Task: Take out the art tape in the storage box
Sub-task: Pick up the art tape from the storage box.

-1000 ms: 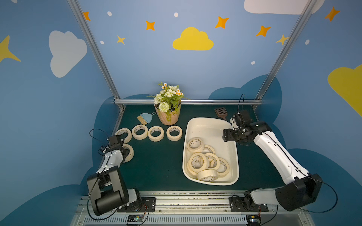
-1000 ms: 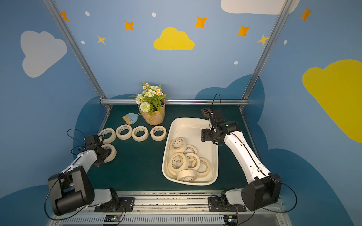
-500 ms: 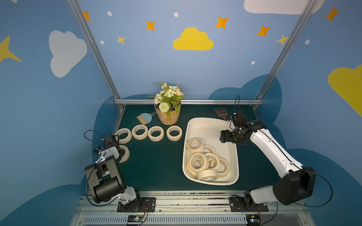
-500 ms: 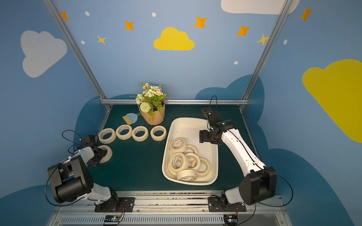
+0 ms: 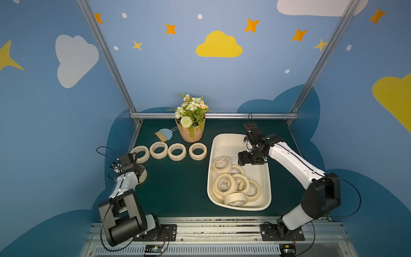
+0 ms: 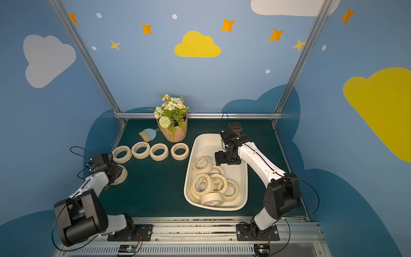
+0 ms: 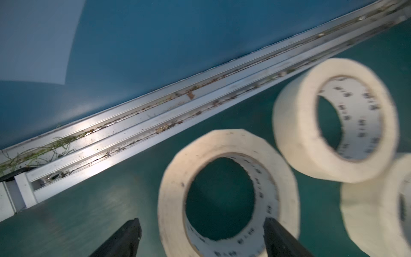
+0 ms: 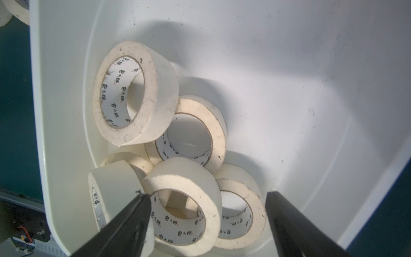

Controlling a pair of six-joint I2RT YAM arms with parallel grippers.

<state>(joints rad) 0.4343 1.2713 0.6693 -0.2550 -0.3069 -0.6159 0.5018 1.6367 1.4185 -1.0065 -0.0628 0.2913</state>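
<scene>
The storage box (image 5: 210, 169) (image 6: 188, 175) is an off-white tub on the right of the green mat, with several art tape rolls (image 5: 222, 164) (image 6: 202, 164) piled in its near half. Several more rolls (image 5: 158, 150) (image 6: 140, 150) lie in a row on the mat at the left. My left gripper (image 5: 135, 171) (image 6: 114, 172) (image 7: 202, 220) is open over one more roll (image 7: 175, 178) lying flat there, one finger above its rim and one off to its side. My right gripper (image 5: 241, 161) (image 6: 219, 161) (image 8: 207, 194) hangs open over the box, above the piled rolls (image 8: 184, 178).
A tan flowerpot (image 5: 191, 133) and a small blue dustpan with brush (image 5: 164, 134) stand at the back. A small black object (image 5: 250, 127) sits behind the box. An aluminium rail (image 7: 155, 115) borders the mat's left edge close to my left gripper.
My left gripper has opened and let go of the roll, which now lies on the mat. My right gripper has moved a little left and nearer over the box.
</scene>
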